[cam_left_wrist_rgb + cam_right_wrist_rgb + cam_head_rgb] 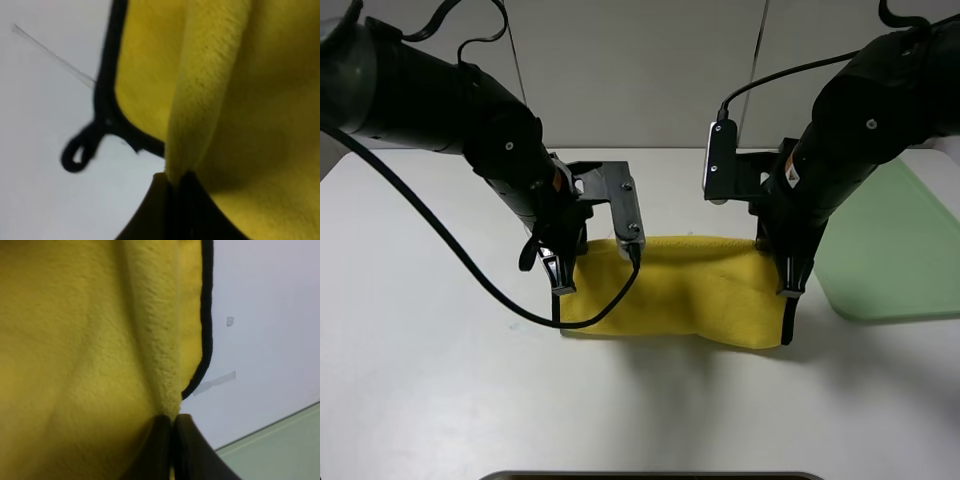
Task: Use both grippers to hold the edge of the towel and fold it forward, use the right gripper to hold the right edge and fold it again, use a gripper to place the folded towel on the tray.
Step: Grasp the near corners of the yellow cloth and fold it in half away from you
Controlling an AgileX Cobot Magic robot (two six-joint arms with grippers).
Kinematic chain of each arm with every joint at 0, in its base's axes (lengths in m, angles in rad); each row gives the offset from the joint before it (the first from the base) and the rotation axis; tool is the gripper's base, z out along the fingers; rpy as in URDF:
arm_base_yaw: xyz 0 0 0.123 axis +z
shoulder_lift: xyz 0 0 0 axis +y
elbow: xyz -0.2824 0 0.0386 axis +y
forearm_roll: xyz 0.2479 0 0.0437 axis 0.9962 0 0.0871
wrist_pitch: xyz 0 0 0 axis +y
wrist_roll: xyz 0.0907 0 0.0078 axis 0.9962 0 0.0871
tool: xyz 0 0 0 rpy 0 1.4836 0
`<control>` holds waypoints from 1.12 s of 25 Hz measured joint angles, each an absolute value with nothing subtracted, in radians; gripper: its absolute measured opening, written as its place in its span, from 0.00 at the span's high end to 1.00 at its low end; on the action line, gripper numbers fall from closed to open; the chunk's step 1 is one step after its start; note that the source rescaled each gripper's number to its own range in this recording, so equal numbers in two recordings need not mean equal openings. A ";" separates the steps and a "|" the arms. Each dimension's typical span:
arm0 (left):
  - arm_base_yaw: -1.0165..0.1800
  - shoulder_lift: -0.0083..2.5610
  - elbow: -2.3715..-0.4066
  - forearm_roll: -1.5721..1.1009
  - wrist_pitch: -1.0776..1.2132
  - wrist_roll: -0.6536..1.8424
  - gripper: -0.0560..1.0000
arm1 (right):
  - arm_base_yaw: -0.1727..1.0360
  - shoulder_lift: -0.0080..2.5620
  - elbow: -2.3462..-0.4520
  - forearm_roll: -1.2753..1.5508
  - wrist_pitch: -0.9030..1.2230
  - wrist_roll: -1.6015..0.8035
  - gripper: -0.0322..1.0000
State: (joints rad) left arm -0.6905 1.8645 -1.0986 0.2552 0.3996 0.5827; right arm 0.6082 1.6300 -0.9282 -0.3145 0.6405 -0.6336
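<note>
White counter [420, 400], pale wall behind. Towel [690, 290] sits mid-counter, part lifted. It hangs as a yellow sheet between the two arms, with its lower part resting on the counter.

Left gripper [563, 285]: jaws pressed together on a pinch of the towel's left end, with yellow plush bunched right at the fingertips in the wrist view. The black corner loop [77, 152] dangles just beside it.

Right gripper [790, 287]: jaws likewise clamped on the right end, beside the black-trimmed edge [206, 330].

Key relation: the towel's long axis runs left to right, spanning gripper to gripper, with both at about the same height. The first fold looks underway. Judged from this, the held edge must travel across the resting part with both ends kept level (a lag on one side would skew the crease).

Tray [910, 250]: on the right, near the towel but not touching it. The right arm is the nearer one.
</note>
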 joint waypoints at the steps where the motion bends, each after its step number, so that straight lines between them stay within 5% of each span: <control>1: -0.691 1.872 -1.113 0.255 0.400 0.583 0.95 | 0.608 1.637 -0.928 -0.321 0.632 -0.634 0.97; 18: -0.690 1.981 -1.179 0.263 0.314 0.583 0.94 | 0.608 1.708 -0.928 -0.449 0.540 -0.634 0.97; 21: -0.690 1.982 -1.179 0.263 0.310 0.583 0.82 | 0.608 1.708 -0.928 -0.453 0.528 -0.634 0.93; 22: -0.690 1.982 -1.179 0.263 0.309 0.583 0.70 | 0.608 1.708 -0.928 -0.456 0.526 -0.632 0.84; 25: -0.690 1.982 -1.179 0.263 0.301 0.573 0.24 | 0.607 1.708 -0.928 -0.474 0.525 -0.582 0.27; 28: -0.690 1.982 -1.179 0.263 0.280 0.567 0.06 | 0.602 1.708 -0.928 -0.542 0.510 -0.509 0.06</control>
